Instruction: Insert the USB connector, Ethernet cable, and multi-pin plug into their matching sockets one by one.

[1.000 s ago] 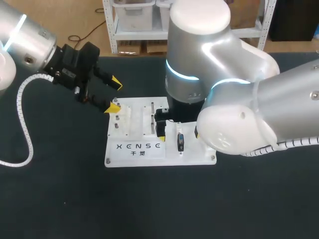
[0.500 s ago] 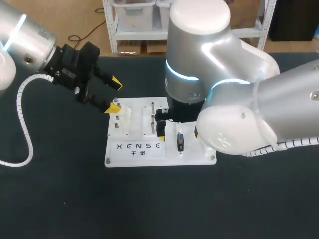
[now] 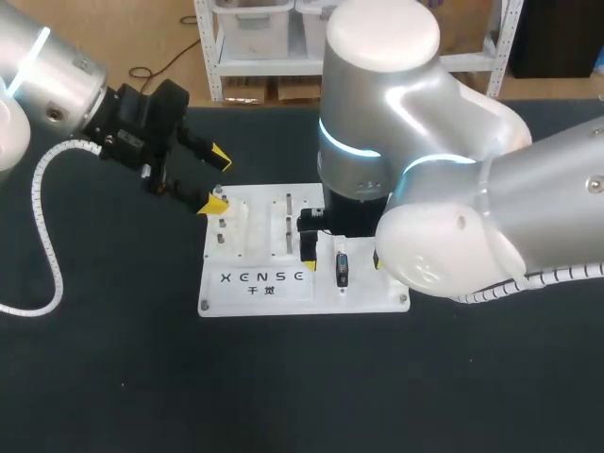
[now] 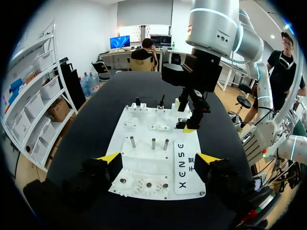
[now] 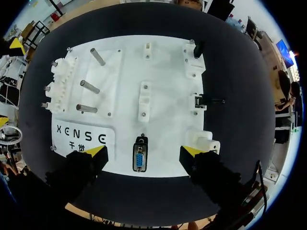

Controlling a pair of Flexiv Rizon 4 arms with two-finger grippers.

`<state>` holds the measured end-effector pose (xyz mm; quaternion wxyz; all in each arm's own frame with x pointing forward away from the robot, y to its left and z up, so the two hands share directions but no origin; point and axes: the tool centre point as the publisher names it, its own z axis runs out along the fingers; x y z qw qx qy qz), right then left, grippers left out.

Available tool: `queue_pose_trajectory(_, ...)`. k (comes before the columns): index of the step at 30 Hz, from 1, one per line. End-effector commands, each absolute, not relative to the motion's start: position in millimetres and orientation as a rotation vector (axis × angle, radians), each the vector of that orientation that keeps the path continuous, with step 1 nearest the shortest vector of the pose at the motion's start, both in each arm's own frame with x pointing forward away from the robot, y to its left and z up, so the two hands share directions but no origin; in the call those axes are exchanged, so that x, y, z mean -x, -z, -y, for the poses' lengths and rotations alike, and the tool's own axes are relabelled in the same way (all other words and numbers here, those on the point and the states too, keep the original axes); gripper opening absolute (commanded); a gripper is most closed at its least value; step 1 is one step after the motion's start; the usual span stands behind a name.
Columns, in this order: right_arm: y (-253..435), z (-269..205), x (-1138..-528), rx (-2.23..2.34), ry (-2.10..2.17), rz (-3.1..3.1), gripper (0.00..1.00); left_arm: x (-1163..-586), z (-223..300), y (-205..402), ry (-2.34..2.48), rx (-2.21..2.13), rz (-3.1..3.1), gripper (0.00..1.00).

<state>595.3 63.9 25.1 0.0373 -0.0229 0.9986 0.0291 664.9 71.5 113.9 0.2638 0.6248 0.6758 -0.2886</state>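
A white fixture board (image 3: 236, 293) lies mid-table. A black multi-pin plug (image 3: 342, 270) with a blue face (image 5: 139, 158) sits in the board's near edge. My right gripper (image 5: 145, 151) hangs above it, open, with its yellow tips either side of the plug and clear of it. A small black connector (image 5: 196, 48) stands at the board's far corner, and a metal-ended connector (image 5: 202, 101) lies on its right side. My left gripper (image 3: 215, 177) is open over the board's left corner, with nothing between its fingers (image 4: 111, 158). From there my right gripper (image 4: 189, 115) shows across the board (image 4: 144, 158).
Three metal pegs (image 5: 88, 86) and a white toothed block (image 5: 60, 79) stand on the board's left part. A white socket block (image 5: 204, 140) is next to my right fingertip. The left arm's white coiled cable (image 3: 42, 226) trails over the dark table.
My right arm has shifted slightly to the right over the board. The left arm has not moved.
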Motion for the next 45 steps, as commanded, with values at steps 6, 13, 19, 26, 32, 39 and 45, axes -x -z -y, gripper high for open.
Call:
queue_pose_trajectory(6, -20, -68, -596, 0.058, -0.107, -3.066, 0.23, -664, -72, -113, 0.779, -1.688, -1.823, 1.0)
queue_pose_trajectory(13, -16, -74, -595, 0.068, -0.094, -3.059, 0.0, -664, -72, -113, 0.779, -1.688, -1.823, 1.0)
queue_pose_trajectory(19, -22, -72, -596, 0.068, -0.088, -3.03, 0.0, -664, -72, -113, 0.779, -1.688, -1.823, 1.0)
queue_pose_trajectory(26, -54, -59, -593, 0.041, -0.133, -2.959, 0.0, -664, -72, -113, 0.779, -1.688, -1.823, 1.0)
queue_pose_trajectory(32, -75, -37, -587, 0.019, -0.136, -2.906, 0.0, -664, -72, -113, 0.779, -1.688, -1.823, 1.0)
queue_pose_trajectory(39, -79, -6, -584, -0.021, -0.08, -2.874, 0.0, -664, -72, -113, 0.779, -1.688, -1.823, 1.0)
queue_pose_trajectory(45, -78, 5, -586, -0.041, -0.056, -2.868, 0.0, -664, -72, -113, 0.779, -1.688, -1.823, 1.0)
